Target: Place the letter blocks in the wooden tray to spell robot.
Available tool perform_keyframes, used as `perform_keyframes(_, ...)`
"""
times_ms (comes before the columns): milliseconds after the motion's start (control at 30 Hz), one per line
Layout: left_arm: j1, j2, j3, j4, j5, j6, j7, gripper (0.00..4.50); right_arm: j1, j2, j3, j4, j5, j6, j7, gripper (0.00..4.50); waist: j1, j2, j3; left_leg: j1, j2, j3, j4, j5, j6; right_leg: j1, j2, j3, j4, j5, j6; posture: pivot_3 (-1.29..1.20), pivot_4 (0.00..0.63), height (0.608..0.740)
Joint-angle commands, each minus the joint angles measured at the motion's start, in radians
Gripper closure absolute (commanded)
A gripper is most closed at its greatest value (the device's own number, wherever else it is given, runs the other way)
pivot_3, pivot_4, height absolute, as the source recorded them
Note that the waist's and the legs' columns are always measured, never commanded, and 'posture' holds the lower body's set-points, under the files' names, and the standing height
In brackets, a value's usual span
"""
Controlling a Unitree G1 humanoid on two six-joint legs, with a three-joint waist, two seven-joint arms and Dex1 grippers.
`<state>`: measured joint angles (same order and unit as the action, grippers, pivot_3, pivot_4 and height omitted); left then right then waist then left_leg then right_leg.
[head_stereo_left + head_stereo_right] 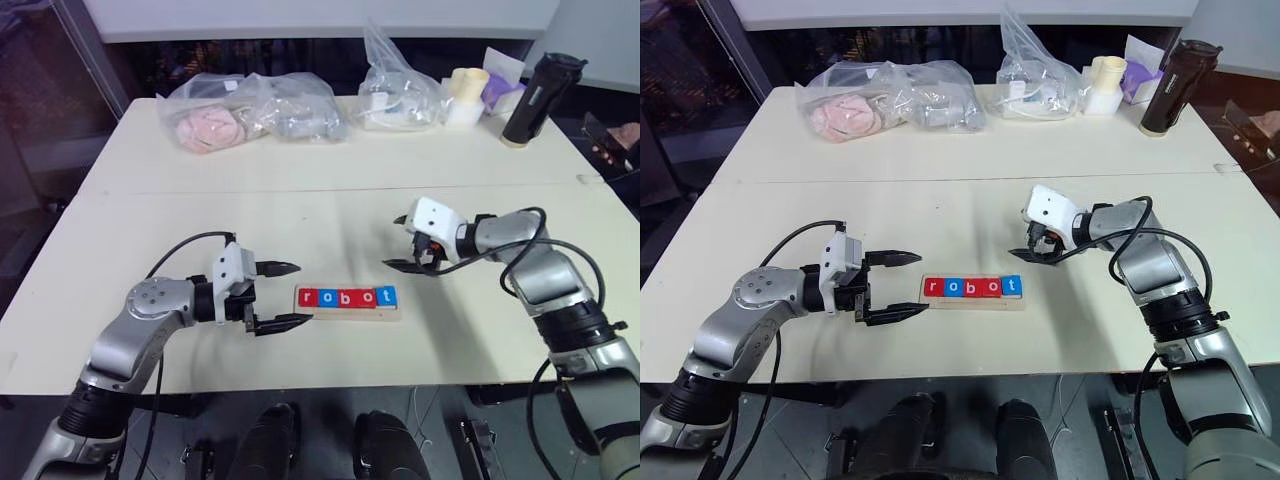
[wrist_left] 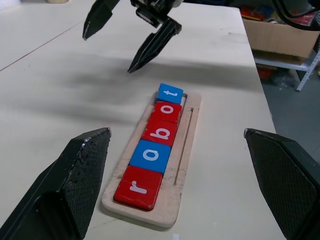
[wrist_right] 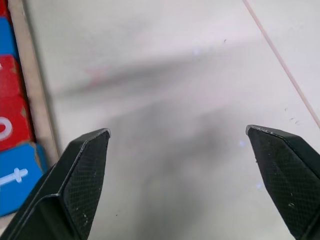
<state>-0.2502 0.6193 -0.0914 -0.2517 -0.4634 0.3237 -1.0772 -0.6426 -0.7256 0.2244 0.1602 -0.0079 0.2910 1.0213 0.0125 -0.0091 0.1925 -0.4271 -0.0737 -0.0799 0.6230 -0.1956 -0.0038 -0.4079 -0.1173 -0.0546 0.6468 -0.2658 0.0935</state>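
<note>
The wooden tray (image 1: 349, 300) lies flat on the pale table (image 1: 330, 215), near the front edge, between the two arms. All five letter blocks (image 1: 348, 297) sit in it in one row, touching each other, and they read r, o, b, o, t — red, blue, red, red, blue. In the left wrist view the t tile (image 2: 170, 93) leans a little onto the end wall of the tray, not quite flat.

The left gripper (image 1: 279, 296) hovers just beside the r end of the tray with its jaws wide apart and nothing between them. The right gripper (image 1: 399, 241) hangs above the table near the t end, tilted down; its jaws are wide too and hold nothing. Nothing lies between either gripper and the tray.

Well apart, along the far side of the table, there are clear plastic bags: one with something pink (image 1: 206, 128), one with grey things (image 1: 295, 118), and one more (image 1: 397, 92) whose contents are hard to make out. Next to them stand a cream cup (image 1: 468, 92), something purple (image 1: 505, 99) partly hidden behind it, and a dark bottle (image 1: 540, 98).

In the right wrist view the tray (image 3: 31, 80) is cut off at the edge, so the five tiles show only in part.
</note>
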Motion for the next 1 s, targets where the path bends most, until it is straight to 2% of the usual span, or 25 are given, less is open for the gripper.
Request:
perform_keyframes(33, -0.014, 0.003, 0.017, -0.030, -0.012, -0.006, -0.002, 0.00, 0.026, -0.008, -0.001, -0.013, -0.024, -0.053, -0.010, 0.02, -0.001, 0.000, 0.000, 0.000, 0.000, 0.000, 0.000, 0.000, 0.000, 0.000, 0.000, 0.000, 0.000, 0.000, 0.000, 0.00, 0.150, 0.725)
perform_keyframes(400, -0.020, 0.002, 0.014, -0.024, -0.011, -0.008, -0.005, 0.00, 0.107, -0.012, -0.013, -0.127, -0.002, -0.009, 0.032, 0.02, -0.001, 0.000, 0.000, 0.001, 0.001, 0.000, 0.000, 0.000, 0.000, 0.000, 0.001, 0.000, 0.001, 0.000, 0.000, 0.00, 0.150, 0.725)
perform_keyframes(633, -0.027, -0.002, 0.011, -0.018, -0.009, -0.009, -0.007, 0.00, 0.099, -0.003, -0.026, -0.122, -0.013, -0.004, -0.001, 0.02, -0.001, 0.000, 0.000, 0.001, 0.001, 0.000, 0.001, 0.000, 0.000, 0.000, 0.001, 0.000, 0.001, 0.000, 0.000, 0.00, 0.150, 0.725)
perform_keyframes(1000, -0.029, -0.006, 0.009, -0.016, -0.008, -0.008, -0.003, 0.00, 0.128, -0.021, -0.021, -0.202, 0.019, 0.036, 0.046, 0.02, -0.001, 0.000, 0.000, 0.000, 0.001, 0.000, 0.001, 0.000, 0.000, 0.000, 0.001, 0.000, 0.001, 0.000, 0.000, 0.00, 0.150, 0.725)
